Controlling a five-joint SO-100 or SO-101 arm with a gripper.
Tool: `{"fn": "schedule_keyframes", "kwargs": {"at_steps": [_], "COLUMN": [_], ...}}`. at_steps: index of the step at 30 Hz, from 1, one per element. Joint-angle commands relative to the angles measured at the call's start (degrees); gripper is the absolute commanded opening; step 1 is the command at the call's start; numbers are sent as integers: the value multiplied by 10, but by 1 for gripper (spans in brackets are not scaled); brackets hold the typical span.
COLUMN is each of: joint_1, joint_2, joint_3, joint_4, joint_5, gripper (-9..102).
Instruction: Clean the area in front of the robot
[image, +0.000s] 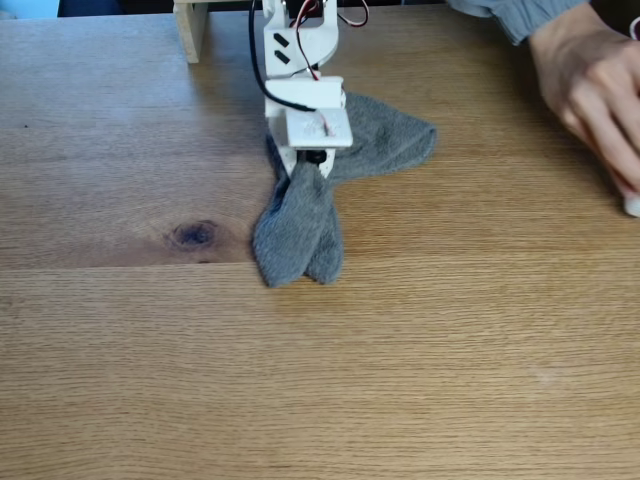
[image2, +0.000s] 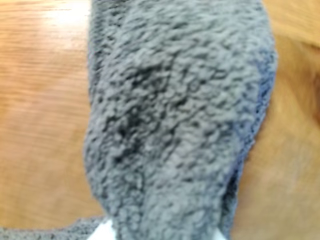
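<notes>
On the oak tabletop (image: 450, 360), the white arm (image: 300, 60) stands at the far edge, its gripper (image: 308, 165) pinched on a grey cloth (image: 300, 225) whose long fold trails straight toward the camera, beside the dark knot (image: 195, 234). The fingertips are buried in terry, and a hand (image: 590, 90) is cut off at the right edge.

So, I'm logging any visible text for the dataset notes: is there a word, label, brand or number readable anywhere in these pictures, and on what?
None: no readable text on the white arm, the grey cloth, the oak tabletop or the wooden post.
</notes>
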Motion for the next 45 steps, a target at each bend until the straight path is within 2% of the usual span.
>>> {"fn": "schedule_keyframes", "kwargs": {"at_steps": [1,7,11,13,17,27,35,39,45], "joint_1": [142,202,236,244,239,167,229,293,358], "joint_2": [-67,-112,-107,-90,-2,380,507,514,549], "joint_3": [-345,-487,-498,-498,-487,-446,-436,-356,-151], "joint_4": [87,171,209,255,381,680,966,984,867], "joint_5": [-5,-5,-5,-5,-4,-23,-95,-137,-203], "gripper": [0,0,0,0,0,0,0,0,0]}}
